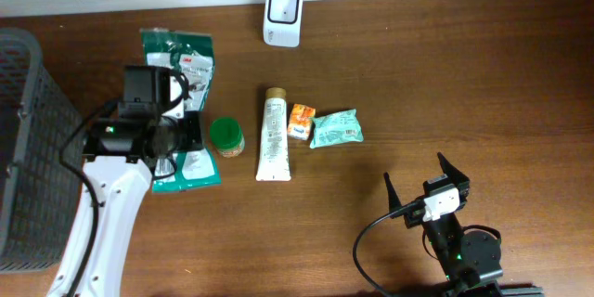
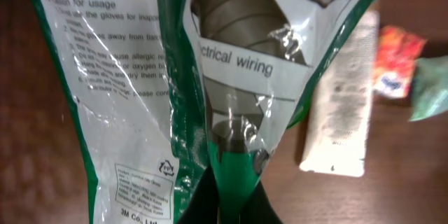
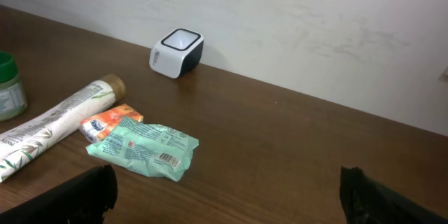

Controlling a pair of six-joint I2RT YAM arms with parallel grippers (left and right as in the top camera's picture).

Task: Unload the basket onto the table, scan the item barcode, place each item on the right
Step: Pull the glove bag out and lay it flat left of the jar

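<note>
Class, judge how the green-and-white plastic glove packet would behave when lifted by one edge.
Probably floppy: the glove packet buckles into folds where the left tool pinches it. Likely light, being thin film. Its glossy, glare-catching surface might slip.

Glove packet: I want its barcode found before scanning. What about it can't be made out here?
- Overhead: the left hand and its arm cover the middle of the glove packet.
- Left wrist view: the packet runs past the top and bottom edges; its small print is blurred.
- Right wrist view: packet out of frame.
No barcode shows on it anywhere.
</note>
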